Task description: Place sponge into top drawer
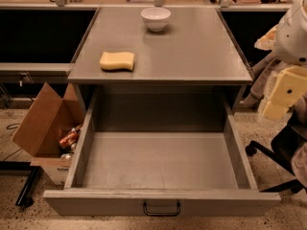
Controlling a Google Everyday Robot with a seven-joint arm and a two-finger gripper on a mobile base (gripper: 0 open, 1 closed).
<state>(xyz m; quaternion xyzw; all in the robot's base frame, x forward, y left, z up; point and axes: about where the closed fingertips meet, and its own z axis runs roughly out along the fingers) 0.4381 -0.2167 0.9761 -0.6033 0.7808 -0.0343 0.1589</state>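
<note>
The pale yellow sponge [117,61] lies flat on the grey countertop [192,56], near its front left corner. Below it the top drawer [158,159] is pulled wide open toward me, its grey interior bare, with a small black handle [161,209] centred on the front panel. My gripper [280,97] hangs at the right edge of the view, beside the drawer's right side and well to the right of the sponge, with cream-yellow fingers pointing down-left. It holds nothing.
A white bowl [155,18] stands at the back centre of the countertop. An open cardboard box [45,128] with cans sits on the floor left of the drawer. A black chair base [271,159] is on the floor at right.
</note>
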